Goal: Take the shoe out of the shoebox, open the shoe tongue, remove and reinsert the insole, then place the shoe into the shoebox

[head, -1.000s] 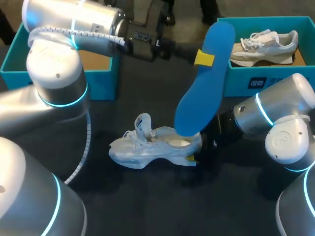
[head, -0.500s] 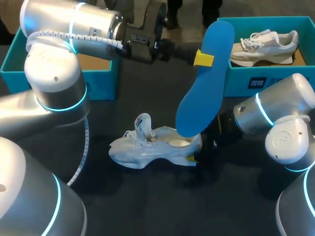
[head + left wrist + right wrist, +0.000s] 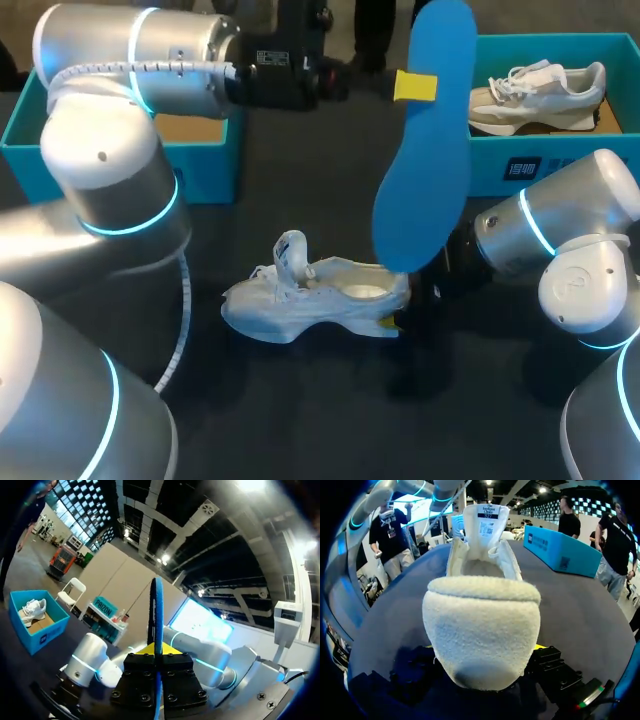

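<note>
The left arm [image 3: 150, 70] is drawing back and upward compared with a second ago, and the blue insole [image 3: 425, 150] is swinging closer to upright with it. Its lower end is now hanging just past the heel of the shoe [image 3: 310, 295] rather than over the opening.

The left jaws are pinching the insole near its upper end. In the left wrist view it is showing edge-on [image 3: 156, 610], running straight out between them. The right jaws seem to be pressing on the shoe's heel [image 3: 480, 630] from both sides, holding it sole-down on the counter [image 3: 300, 410]. The tongue [image 3: 291, 252] is standing up and leaving the mouth open. The teal shoebox [image 3: 205, 165] is sitting well apart, behind my left arm.

My worry is that long unsupported length. With such a narrow pinch near one end, the insole could be pivoting or swaying as I bring it back. Its free end could then catch on the heel collar and fold instead of sliding in.

Pushing down hard could also be levering the shoe over, since I am only holding it at the heel. If the tongue is flopping back, it could be blocking the toe end.
</note>
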Robot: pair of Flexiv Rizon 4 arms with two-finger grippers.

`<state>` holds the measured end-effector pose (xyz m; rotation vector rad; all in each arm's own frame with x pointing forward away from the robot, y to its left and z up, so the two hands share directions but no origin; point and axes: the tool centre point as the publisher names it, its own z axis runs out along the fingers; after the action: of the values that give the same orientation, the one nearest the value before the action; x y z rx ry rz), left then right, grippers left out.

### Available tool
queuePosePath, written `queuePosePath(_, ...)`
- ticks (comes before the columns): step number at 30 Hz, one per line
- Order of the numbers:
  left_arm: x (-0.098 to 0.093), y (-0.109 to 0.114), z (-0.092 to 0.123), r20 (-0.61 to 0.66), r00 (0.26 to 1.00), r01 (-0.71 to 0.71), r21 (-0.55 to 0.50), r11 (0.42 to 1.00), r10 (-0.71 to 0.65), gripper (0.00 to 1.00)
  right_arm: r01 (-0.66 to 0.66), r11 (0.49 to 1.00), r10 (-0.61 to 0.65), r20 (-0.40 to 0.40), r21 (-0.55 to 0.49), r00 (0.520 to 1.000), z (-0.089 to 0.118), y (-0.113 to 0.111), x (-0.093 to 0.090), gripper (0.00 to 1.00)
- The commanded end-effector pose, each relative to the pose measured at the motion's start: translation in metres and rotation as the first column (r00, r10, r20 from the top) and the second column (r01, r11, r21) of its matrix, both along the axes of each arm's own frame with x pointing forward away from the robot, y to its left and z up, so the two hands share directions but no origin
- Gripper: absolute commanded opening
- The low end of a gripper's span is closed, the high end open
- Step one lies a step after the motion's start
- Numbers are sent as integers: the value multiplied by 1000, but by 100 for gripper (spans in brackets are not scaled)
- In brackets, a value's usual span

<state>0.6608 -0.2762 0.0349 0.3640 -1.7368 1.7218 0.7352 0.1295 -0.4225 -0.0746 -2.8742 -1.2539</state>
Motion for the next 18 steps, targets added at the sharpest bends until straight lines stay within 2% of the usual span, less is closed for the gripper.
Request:
queuePosePath(1,-16,5,7,-45,998,-51,-8,999,50,0,1,1000,-1,0,-2,1000,-3,2,1,0)
queuePosePath(6,-30,9,11,-101,993,-60,-8,998,59,0,1,1000,-1,0,-2,1000,-3,2,1,0)
queuePosePath(12,-44,16,12,-108,993,-52,-11,999,51,0,1,1000,-1,0,-2,1000,-3,2,1,0)
queuePosePath(18,-52,19,15,-134,990,-56,-37,998,50,0,1,1000,-1,0,-2,1000,-3,2,1,0)
